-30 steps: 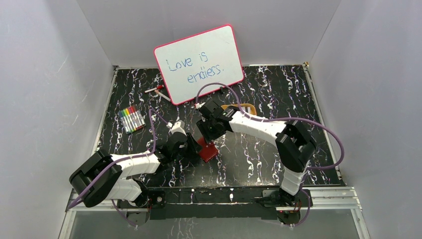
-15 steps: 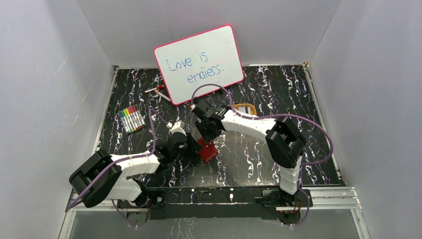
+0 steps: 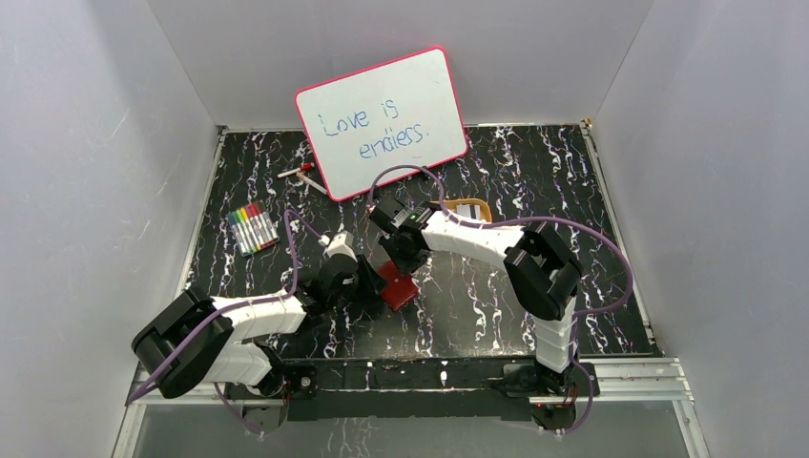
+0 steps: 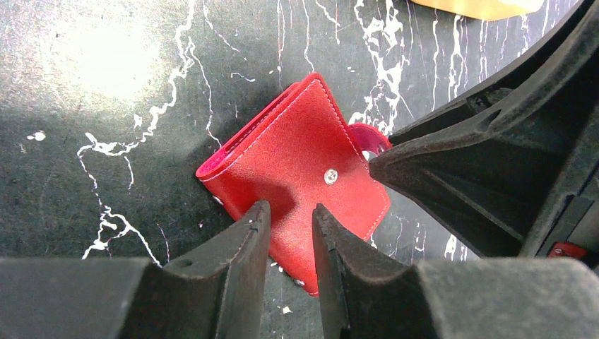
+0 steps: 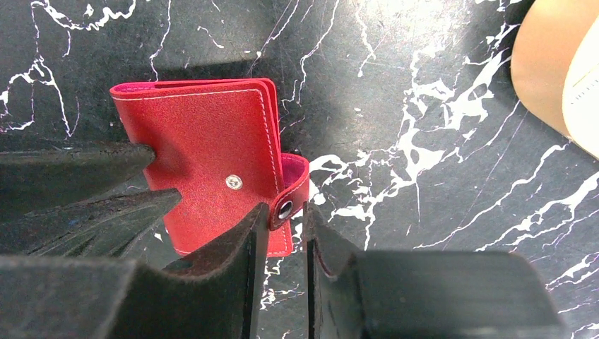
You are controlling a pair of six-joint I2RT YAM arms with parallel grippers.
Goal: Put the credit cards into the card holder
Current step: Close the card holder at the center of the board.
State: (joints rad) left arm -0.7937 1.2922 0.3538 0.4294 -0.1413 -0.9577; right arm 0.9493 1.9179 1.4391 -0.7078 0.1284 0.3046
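The right gripper [image 5: 282,212] has just closed in to pinch the snap tab [image 5: 297,176] of the shut red card holder [image 5: 205,141] on the black table [image 5: 424,106], while the left gripper [image 4: 291,212] presses its cover with fingers slightly apart, so opening it likely comes next.

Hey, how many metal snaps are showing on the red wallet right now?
2. One stud sits mid-cover on the wallet; the other is on its loose tab, between the tips of the right pincer. More may hide inside.
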